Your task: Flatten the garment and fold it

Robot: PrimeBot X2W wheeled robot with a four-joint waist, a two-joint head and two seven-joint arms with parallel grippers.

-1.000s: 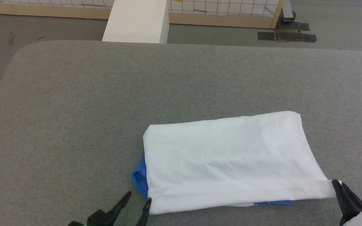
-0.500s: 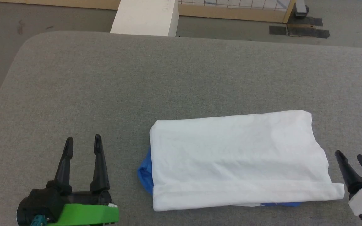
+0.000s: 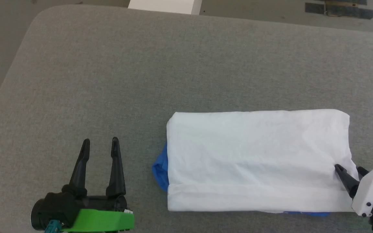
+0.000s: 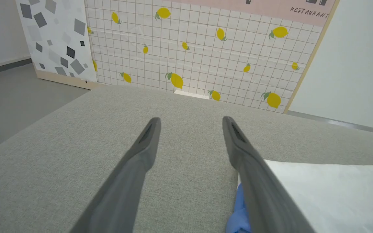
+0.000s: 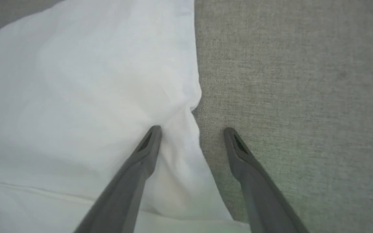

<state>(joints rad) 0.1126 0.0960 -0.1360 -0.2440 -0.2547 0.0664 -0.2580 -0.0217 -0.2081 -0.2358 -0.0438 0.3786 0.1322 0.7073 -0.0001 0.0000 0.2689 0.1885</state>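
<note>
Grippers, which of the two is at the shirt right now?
The right gripper: its open jaws straddle the shirt at its right edge, one over white cloth, one over the table. The left gripper hangs beside the shirt, apart from it.

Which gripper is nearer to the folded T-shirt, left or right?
Right. The right gripper straddles the right edge of the T-shirt; the left gripper stands apart, beyond its blue left end.

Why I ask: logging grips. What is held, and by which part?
Nothing is held: left tool open beside the garment, right tool open astride its edge.

Grey padded table (image 3: 108,81) — white box (image 3: 165,5) beyond its far edge.
</note>
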